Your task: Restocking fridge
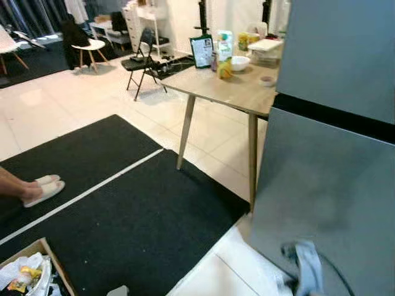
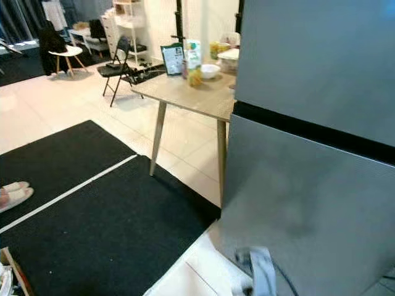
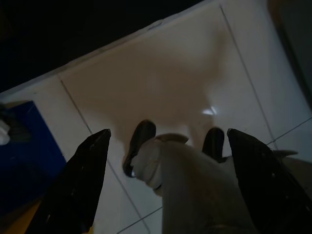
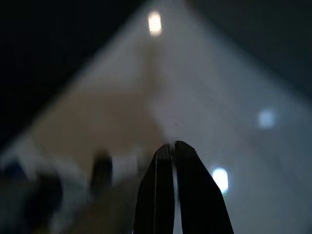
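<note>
I am standing at the closed fridge (image 1: pixel 333 185), which lies ahead and nearer my right gripper (image 4: pixel 174 151), fingers pressed together, empty. My left gripper (image 3: pixel 168 141) is hanging spread, empty.

My head views are evenly bright and soft, the pale floor tiles (image 1: pixel 62 105) washed out and the fridge door (image 1: pixel 327 203) showing only a dull sheen. My wrist views are dim; the right one is badly blurred, with lamp glints smeared on the tile (image 4: pixel 220 176) beyond my right gripper (image 4: pixel 174 146), its fingers pressed together.
</note>
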Controlling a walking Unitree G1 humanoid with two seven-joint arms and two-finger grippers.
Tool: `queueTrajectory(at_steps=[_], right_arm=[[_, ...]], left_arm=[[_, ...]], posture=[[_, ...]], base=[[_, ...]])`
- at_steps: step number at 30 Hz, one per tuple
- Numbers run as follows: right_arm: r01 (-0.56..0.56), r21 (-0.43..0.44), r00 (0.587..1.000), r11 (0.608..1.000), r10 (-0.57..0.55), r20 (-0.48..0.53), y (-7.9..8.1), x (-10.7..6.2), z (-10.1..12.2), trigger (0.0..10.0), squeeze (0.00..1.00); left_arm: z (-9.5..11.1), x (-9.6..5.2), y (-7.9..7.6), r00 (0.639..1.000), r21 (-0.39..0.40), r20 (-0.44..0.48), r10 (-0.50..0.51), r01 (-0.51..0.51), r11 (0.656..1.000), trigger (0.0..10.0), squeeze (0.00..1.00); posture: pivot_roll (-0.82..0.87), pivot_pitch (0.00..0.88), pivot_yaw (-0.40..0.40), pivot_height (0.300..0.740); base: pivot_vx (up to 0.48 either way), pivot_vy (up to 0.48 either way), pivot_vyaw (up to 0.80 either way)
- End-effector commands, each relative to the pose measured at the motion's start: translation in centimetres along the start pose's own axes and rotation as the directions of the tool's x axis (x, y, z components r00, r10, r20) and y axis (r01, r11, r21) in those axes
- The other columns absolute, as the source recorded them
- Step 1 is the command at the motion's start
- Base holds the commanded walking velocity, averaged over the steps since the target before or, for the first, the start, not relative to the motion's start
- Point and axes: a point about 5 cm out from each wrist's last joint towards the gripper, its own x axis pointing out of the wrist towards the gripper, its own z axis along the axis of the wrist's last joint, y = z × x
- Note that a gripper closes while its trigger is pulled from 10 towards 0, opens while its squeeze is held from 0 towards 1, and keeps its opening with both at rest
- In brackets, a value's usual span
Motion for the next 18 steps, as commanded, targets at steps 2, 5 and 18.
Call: queueTrajectory(at_steps=[2, 5, 18], right_arm=[[0.011, -0.005, 1.0, 1.0, -0.011, -0.008, -0.3, 0.0, 0.1, 10.0, 0.0], [0.023, -0.016, 0.998, 1.0, -0.024, -0.063, -0.7, -0.4, -1.6, 10.0, 0.0], [0.033, -0.015, 0.999, 0.999, -0.034, -0.031, -0.7, -0.2, -0.6, 10.0, 0.0]], left_arm=[[-0.1, 0.0, -0.1, 1.0, 0.005, -0.01, 0.001, -0.001, 1.0, 10.0, 0.0], [-0.2, 0.0, -0.1, 1.0, 0.007, -0.013, 0.0, 0.0, 1.0, 10.0, 0.0], [0.0, 0.1, -0.3, 1.0, 0.016, -0.012, -0.024, 0.024, 1.0, 10.0, 0.0]], posture=[[-0.09, 0.0, 0.031, 0.74], [-0.09, 0.0, 0.031, 0.74], [-0.1, 0.0, 0.033, 0.74]], base=[[0.0, 0.0, -0.8], [0.0, 0.0, -0.8], [0.083, 0.0, -0.23]])
